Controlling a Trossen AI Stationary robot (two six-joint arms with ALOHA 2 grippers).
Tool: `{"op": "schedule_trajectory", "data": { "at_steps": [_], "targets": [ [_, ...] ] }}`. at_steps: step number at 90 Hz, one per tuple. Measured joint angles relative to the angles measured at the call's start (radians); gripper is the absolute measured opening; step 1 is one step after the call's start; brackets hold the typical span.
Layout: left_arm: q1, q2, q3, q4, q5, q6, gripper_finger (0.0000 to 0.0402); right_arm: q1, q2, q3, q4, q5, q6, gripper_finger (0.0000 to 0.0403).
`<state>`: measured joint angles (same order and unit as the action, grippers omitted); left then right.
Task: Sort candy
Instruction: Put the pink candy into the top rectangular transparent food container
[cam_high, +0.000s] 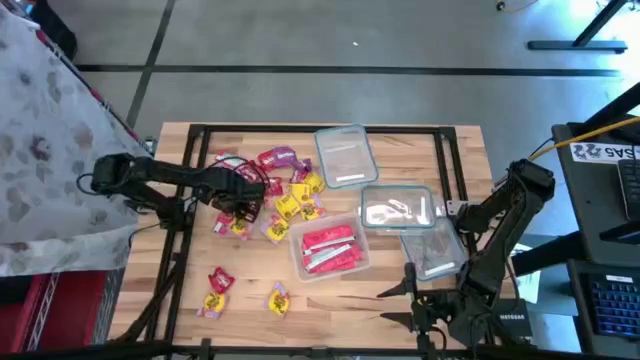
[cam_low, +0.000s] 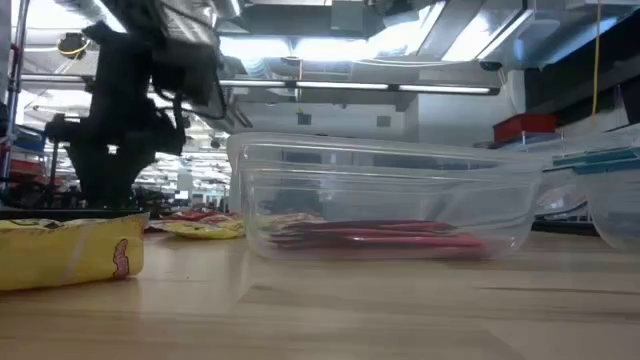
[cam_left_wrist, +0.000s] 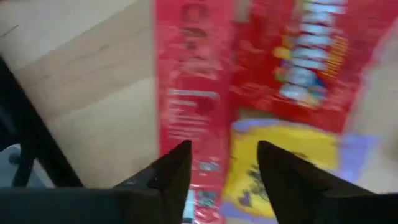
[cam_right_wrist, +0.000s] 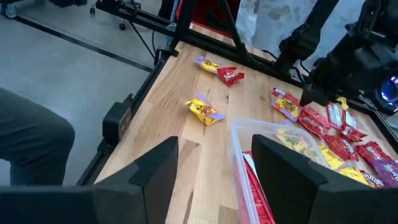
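Overhead, the light wooden table (cam_high: 400, 305) carries a loose heap of small flat wrapped candy (cam_high: 285, 195), mostly red and yellow packets with a few purple ones, lying left of centre. The dark left gripper (cam_high: 243, 190) reaches in from the left edge and sits directly over the heap's left part; the left wrist view shows its two dark fingers (cam_left_wrist: 169, 180) spread apart, with a long red packet (cam_left_wrist: 189, 99) lying between and just beyond them and a yellow packet (cam_left_wrist: 280, 162) beside it, nothing clamped. A clear rectangular plastic tub (cam_high: 330, 248) just right of the heap, near the table's middle, holds several red packets (cam_high: 330, 246); in the low view this same tub (cam_low: 385, 200) shows a thin red layer at its floor. Two further clear tubs stand apart toward the right: one (cam_high: 345, 155) at the far edge and one (cam_high: 398, 210) beside the right arm, with a clear lid (cam_high: 432, 255) just below it. Three stray yellow-and-red packets (cam_high: 216, 290) lie near the front left corner. The right gripper (cam_high: 410, 295) waits low at the front right of the table, its fingers (cam_right_wrist: 155, 174) held wide apart and empty.
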<state>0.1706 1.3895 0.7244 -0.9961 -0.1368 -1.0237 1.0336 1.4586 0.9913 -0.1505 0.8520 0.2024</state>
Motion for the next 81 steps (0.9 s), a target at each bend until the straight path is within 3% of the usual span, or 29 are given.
{"op": "schedule_trajectory", "data": {
  "at_steps": [13, 25, 38, 64, 81],
  "targets": [
    [0.046, 0.000, -0.034, 0.029, -0.025, 0.025, 0.0230, 0.000, 0.000, 0.000, 0.000, 0.000, 0.000, 0.0193],
    [0.063, 0.000, -0.080, 0.116, -0.022, 0.040, 0.0226, 0.000, 0.000, 0.000, 0.000, 0.000, 0.004, 0.0193],
    [0.064, -0.003, -0.108, 0.173, 0.009, 0.041, 0.0178, 0.000, 0.000, 0.000, 0.000, 0.000, 0.007, 0.0193],
    [0.029, 0.001, -0.045, 0.114, 0.036, 0.063, 0.0034, 0.000, 0.000, 0.000, 0.000, 0.000, 0.008, 0.0193],
    [-0.014, 0.001, 0.052, -0.030, 0.022, 0.069, 0.0006, 0.000, 0.000, 0.000, 0.000, 0.000, 0.010, 0.0193]
  ]
}}
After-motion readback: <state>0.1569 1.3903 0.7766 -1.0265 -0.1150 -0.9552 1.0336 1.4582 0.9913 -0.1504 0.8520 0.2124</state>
